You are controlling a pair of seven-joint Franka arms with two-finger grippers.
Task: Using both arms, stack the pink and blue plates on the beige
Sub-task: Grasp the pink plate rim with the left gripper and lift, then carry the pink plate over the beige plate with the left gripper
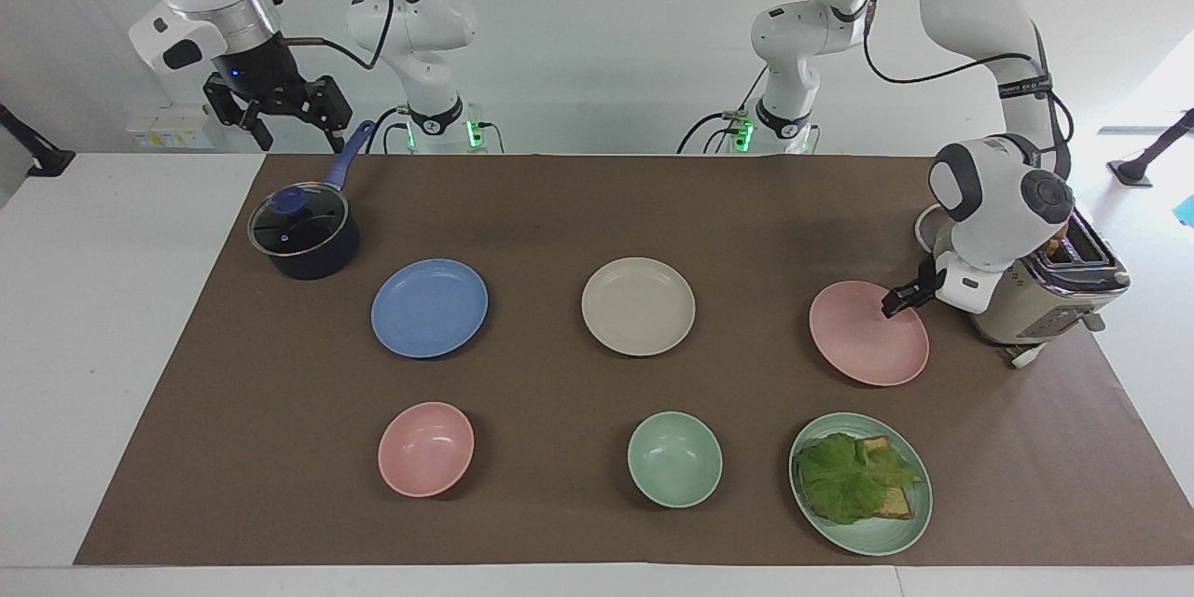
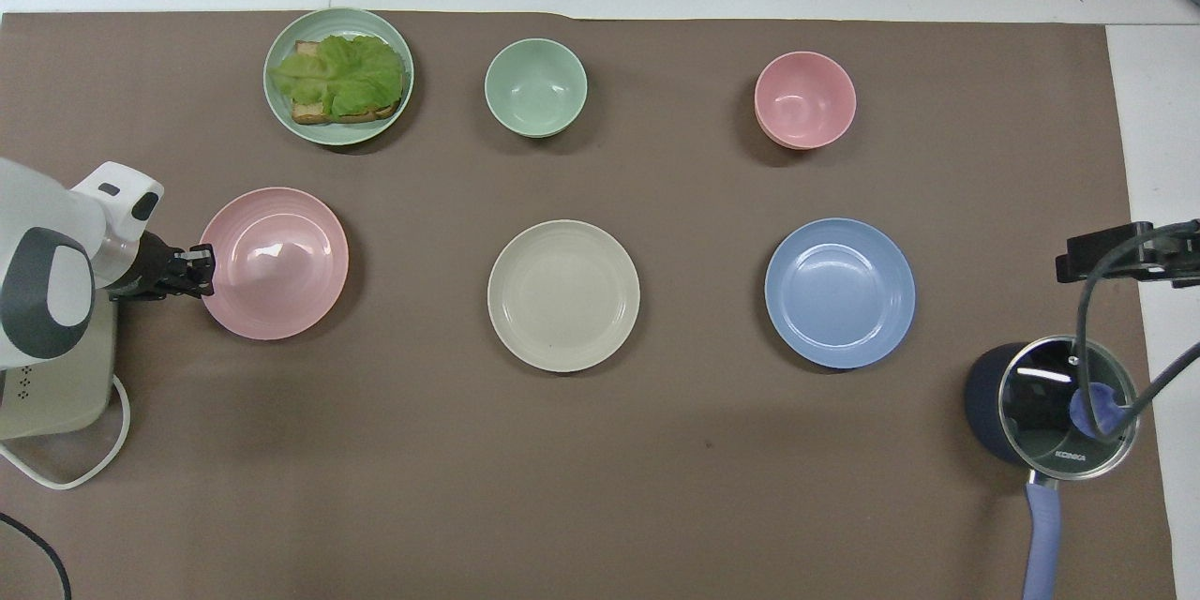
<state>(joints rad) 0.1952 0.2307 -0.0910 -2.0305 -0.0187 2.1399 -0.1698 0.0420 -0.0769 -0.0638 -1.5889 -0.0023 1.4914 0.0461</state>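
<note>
At left arm's end of counter, beside toaster [image 1: 1045, 294]: left hand [image 1: 891, 305] pinched on pink plate [image 1: 863, 340] rim. Plate light, stiff, slick; rim only hold. Right hand [image 1: 280, 107] open, waiting above pot [image 1: 303, 238].

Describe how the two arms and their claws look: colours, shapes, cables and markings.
Both arms are glossy white, built of rounded jointed segments with dark grey round joint caps. The right arm has a silver wrist ring above its black two-finger right claw; the left claw is black too, smaller in view. Black cables loop along each arm, black lettered bands wrap them, and green lights glow at the bases.
</note>
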